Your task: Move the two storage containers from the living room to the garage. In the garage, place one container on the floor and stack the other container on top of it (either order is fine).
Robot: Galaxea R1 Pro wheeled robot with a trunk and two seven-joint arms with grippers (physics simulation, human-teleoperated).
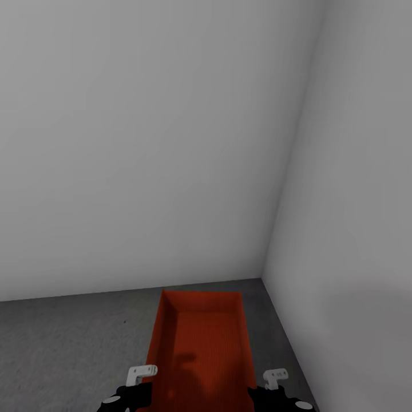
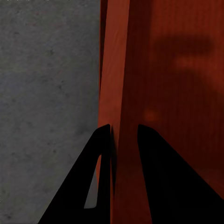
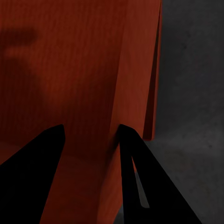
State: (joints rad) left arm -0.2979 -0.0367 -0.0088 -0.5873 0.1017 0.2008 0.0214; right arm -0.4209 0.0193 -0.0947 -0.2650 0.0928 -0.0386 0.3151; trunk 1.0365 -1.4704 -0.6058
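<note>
**One bin in the garage corner, held by both arms**

Pale grey walls meet in a corner above the dark concrete floor, so this reads as the garage. A single orange-red bin sits low near that corner; whether it rests on the floor is unclear. It is empty. The left gripper pinches one long wall, the right gripper the opposite one. Judging by this, the second bin remains to be stacked.
</note>
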